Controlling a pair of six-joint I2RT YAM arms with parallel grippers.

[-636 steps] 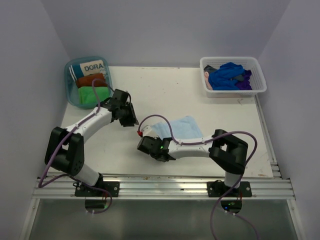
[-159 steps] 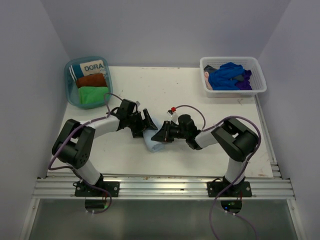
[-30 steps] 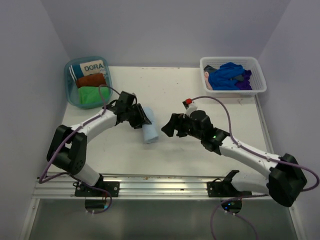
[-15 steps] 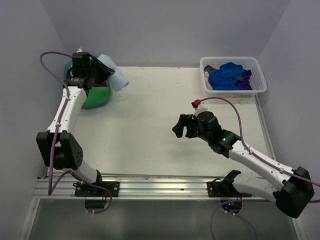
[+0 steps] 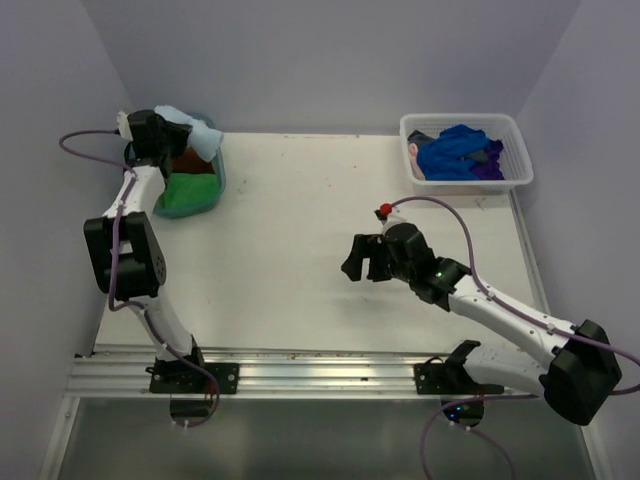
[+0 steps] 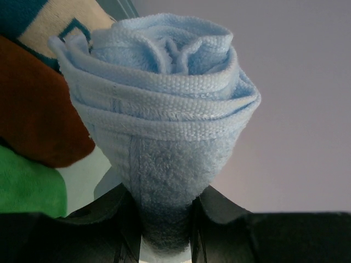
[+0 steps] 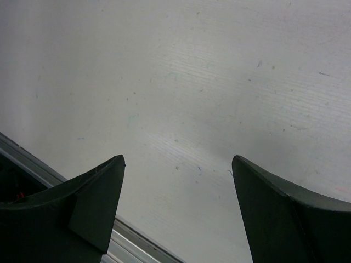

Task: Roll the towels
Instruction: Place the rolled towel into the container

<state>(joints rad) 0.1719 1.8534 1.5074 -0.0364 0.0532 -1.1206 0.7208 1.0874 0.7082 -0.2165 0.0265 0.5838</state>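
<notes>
My left gripper (image 5: 172, 136) is shut on a rolled light blue towel (image 5: 197, 131) (image 6: 164, 126), holding it over the teal tub (image 5: 217, 172) at the back left. Under it in the tub lie a rust-brown towel (image 6: 33, 115) and a bright green towel (image 5: 185, 191) (image 6: 24, 186). My right gripper (image 5: 362, 259) (image 7: 178, 164) hangs open above the bare white table (image 7: 208, 82), with nothing between its fingers. Unrolled dark blue towels (image 5: 455, 150) and a purple one (image 5: 490, 170) fill the white basket (image 5: 515, 135) at the back right.
A white-and-teal printed item (image 6: 49, 16) sits at the back of the tub, mostly hidden behind the held roll. The table's metal front rail (image 5: 330, 360) runs along the near edge. Walls close in on the left, back and right.
My left arm lifted the light blue roll off the table middle and swung it to the tub at the back left. The right gripper drew back a little toward the right, opening.
</notes>
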